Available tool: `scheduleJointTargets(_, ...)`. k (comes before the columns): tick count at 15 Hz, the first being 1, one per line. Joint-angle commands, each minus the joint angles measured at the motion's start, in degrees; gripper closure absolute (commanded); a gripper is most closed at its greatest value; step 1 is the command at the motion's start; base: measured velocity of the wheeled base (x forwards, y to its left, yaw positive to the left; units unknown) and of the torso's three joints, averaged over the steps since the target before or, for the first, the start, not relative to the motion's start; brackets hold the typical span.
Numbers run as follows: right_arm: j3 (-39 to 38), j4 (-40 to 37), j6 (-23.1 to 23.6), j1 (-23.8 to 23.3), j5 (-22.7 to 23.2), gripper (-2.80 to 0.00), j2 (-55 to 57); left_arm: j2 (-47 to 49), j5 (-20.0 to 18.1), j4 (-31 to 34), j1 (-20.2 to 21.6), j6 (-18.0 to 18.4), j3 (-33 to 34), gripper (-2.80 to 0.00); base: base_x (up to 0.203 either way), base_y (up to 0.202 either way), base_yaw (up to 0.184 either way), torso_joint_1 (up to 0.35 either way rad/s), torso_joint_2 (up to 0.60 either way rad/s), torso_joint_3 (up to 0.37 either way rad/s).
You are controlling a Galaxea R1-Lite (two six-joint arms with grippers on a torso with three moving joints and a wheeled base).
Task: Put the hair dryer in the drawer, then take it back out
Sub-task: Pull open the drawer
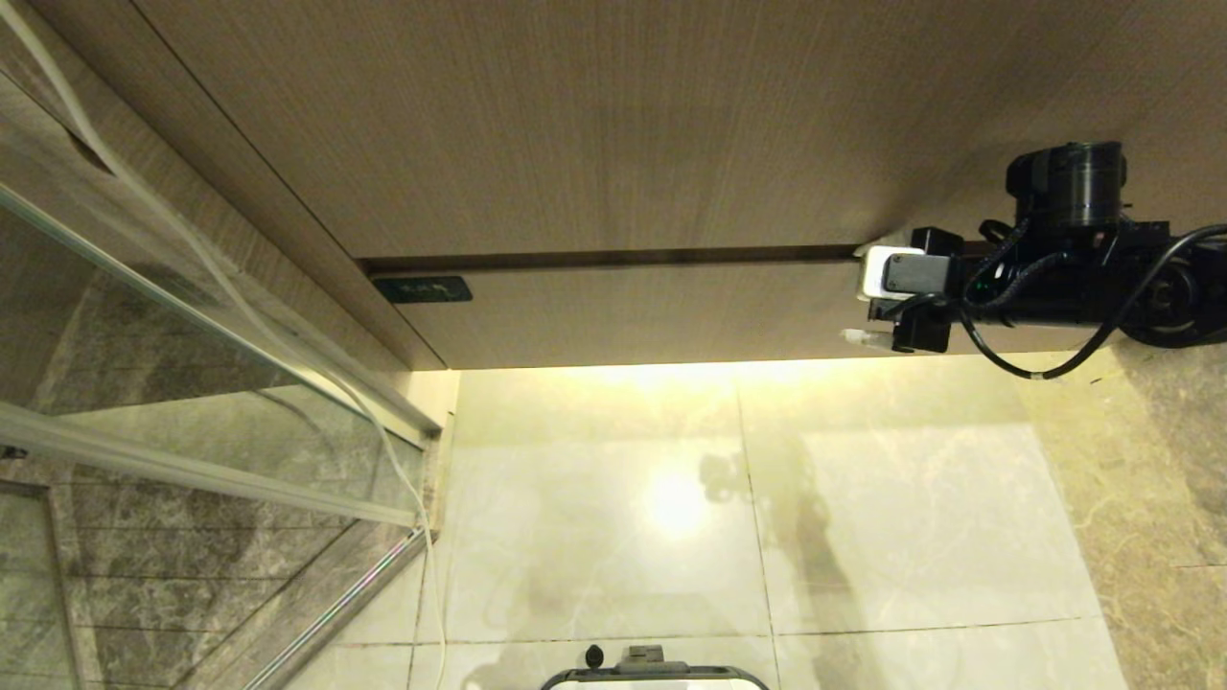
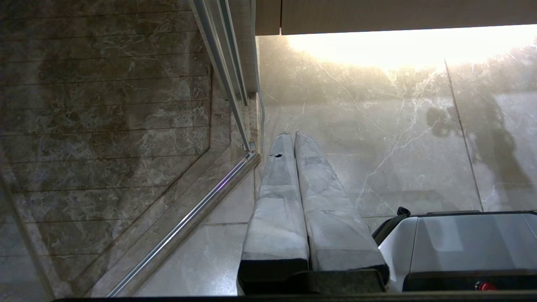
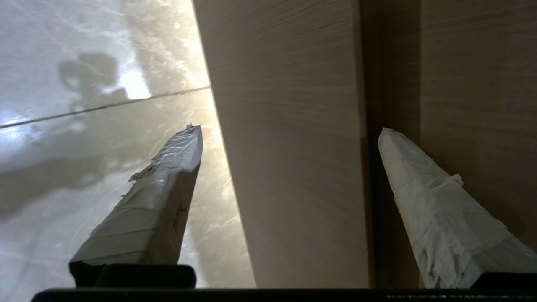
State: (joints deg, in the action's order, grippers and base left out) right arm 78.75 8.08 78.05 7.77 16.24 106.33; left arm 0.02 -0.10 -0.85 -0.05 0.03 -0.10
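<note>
Both right tool (image 3: 289, 130) fingers straddle drawer (image 3: 289, 147) front.

drawer (image 1: 633, 311): matt wood-grain | floor (image 1: 863, 517): glossy marble-look tile | right gripper (image 3: 289, 138) fingers (image 3: 436, 218): possibly wrinkled tape

Head camera: high, facing down the closed drawer (image 1: 623, 316) front onto the tiled floor (image 1: 863, 517). Left wrist camera: low, aimed along that floor (image 2: 377, 138) toward the cabinet base. Right wrist camera: close against the drawer (image 3: 289, 167) front, floor (image 3: 84, 126) alongside.
</note>
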Motion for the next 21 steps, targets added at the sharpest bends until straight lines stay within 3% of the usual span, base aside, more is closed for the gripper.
scheduleJointTargets(1, 1.45, 2.48, -0.18, 0.06, 0.14, -2.8, 3.25, 0.06, 0.01, -0.03, 0.05, -0.03, 0.01, 0.0, 0.0, 0.0, 0.0, 0.0, 0.0, 0.0)
scheduleJointTargets(8, 6.29, 5.12, -1.06, -0.2, -0.19, -2.8, 9.0, 0.06, 0.01, -0.03, -0.04, 0.06, 0.01, 0.0, 0.0, 0.0, 0.0, 0.0, 0.0, 0.0)
scheduleJointTargets(13, 7.1, -5.41, -5.71, -0.56, -5.63, -2.8, 9.41, 0.06, 0.01, -0.03, -0.04, -0.03, 0.01, 0.0, 0.0, 0.0, 0.0, 0.0, 0.0, 0.0)
scheduleJointTargets(16, 7.24, -9.11, -6.22, -1.32, -10.05, -2.8, 9.33, 0.06, 0.01, -0.03, -0.04, -0.03, 0.01, 0.0, 0.0, 0.0, 0.0, 0.0, 0.0, 0.0)
scheduleJointTargets(21, 6.21, -13.66, -6.42, -2.62, -11.34, -2.8, 8.05, 0.06, 0.01, -0.03, 0.01, -0.03, 0.01, 0.0, 0.0, 0.0, 0.0, 0.0, 0.0, 0.0)
